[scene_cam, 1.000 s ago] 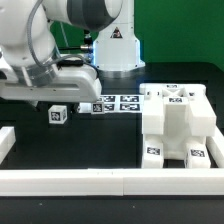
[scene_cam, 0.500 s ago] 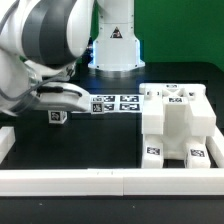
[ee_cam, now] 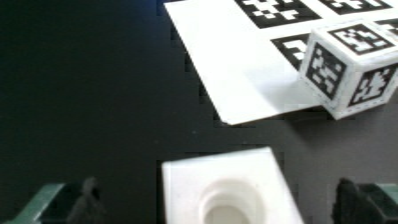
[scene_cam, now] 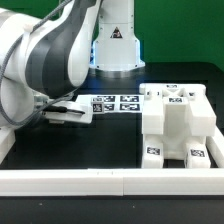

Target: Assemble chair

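The joined white chair pieces (scene_cam: 175, 125), a boxy block with tags, stand at the exterior view's right. My gripper (scene_cam: 62, 112) is low over the table at the exterior view's left, mostly covered by the arm. In the wrist view the gripper (ee_cam: 214, 205) is open, its dark fingers (ee_cam: 63, 200) standing wide on either side of a small white part with a round hollow (ee_cam: 222, 190) and not touching it. A small white tagged block (ee_cam: 356, 65) stands beyond it at the edge of the marker board (ee_cam: 267, 60).
The marker board (scene_cam: 115, 103) lies at the middle back, in front of the robot base (scene_cam: 115, 45). A long white border rail (scene_cam: 110, 182) runs along the front, and another rail (scene_cam: 5, 140) lies at the exterior view's left.
The arm has swung forward and lower at the exterior view's left and now hides the small tagged block that showed there before. The jaws have stayed open.
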`<action>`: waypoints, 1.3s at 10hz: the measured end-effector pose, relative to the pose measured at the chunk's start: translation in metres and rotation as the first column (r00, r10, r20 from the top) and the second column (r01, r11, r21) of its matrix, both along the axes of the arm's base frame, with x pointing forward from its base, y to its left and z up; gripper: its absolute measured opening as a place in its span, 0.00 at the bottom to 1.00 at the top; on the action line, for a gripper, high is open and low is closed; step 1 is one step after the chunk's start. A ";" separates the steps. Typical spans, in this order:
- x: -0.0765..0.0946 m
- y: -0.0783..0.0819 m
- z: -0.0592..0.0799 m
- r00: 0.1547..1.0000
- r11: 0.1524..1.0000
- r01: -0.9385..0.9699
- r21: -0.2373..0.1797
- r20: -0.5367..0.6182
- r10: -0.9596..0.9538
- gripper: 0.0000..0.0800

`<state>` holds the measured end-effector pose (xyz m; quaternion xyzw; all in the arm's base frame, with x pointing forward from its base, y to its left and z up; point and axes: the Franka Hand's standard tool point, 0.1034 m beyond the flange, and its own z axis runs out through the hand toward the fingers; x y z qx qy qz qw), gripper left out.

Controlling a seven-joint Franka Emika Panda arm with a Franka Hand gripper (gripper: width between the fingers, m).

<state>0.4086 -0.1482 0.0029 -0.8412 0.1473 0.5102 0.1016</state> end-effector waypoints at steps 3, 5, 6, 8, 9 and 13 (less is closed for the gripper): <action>0.000 -0.001 -0.002 1.000 1.000 -0.004 -0.007 0.008 0.004 0.65; 0.000 -0.002 -0.002 1.000 1.000 -0.002 -0.007 0.008 0.002 0.32; 0.000 -0.002 -0.002 1.000 1.000 -0.003 -0.007 0.010 0.003 0.32; 0.015 0.006 0.023 0.993 0.999 -0.038 0.023 0.109 0.036 0.33; 0.023 0.008 0.032 0.973 0.998 -0.056 0.021 0.224 0.050 0.33; 0.019 0.014 0.040 0.817 0.996 -0.064 -0.064 0.569 0.089 0.33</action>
